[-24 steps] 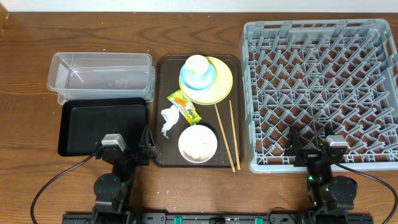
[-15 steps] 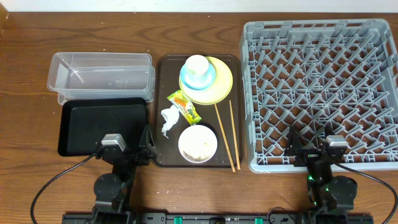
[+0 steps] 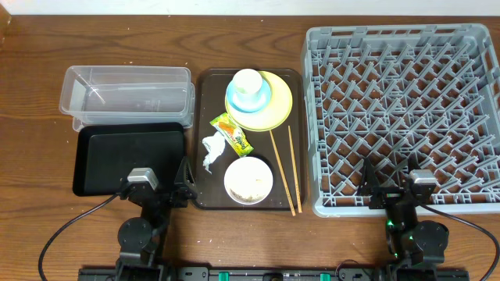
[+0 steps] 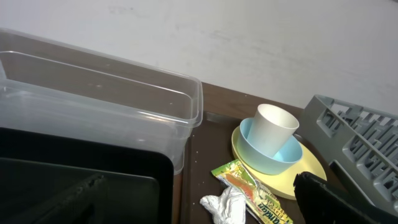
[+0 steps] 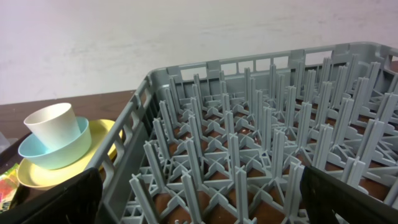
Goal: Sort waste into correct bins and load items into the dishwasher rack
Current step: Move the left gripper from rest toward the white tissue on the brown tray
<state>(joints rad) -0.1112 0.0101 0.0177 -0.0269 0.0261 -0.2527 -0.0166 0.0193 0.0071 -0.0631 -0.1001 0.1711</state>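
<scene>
Fingers (image 4: 339, 199) on the left gripper (image 3: 156, 184) and right gripper (image 3: 387, 187) are standing wide apart, gripping nothing, at the table's near edge. White cup (image 3: 247, 82) is sitting in the blue dish (image 3: 262, 98) on the yellow plate (image 3: 280, 106) at the far end of the brown tray (image 3: 205, 101), with the wrapper (image 3: 232, 134), tissue (image 3: 212, 148), bowl (image 3: 248, 180) and chopsticks (image 3: 283, 172) lying nearer. Clear tub (image 3: 125, 72) and black tray (image 3: 129, 160) are sitting left, and the rack (image 3: 312, 117) right.

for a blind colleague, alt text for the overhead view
A central brown serving tray holds a white cup in a blue dish on a yellow plate, a white bowl, chopsticks, a snack wrapper and a tissue. A clear tub and black tray sit left, a grey dishwasher rack right.
</scene>
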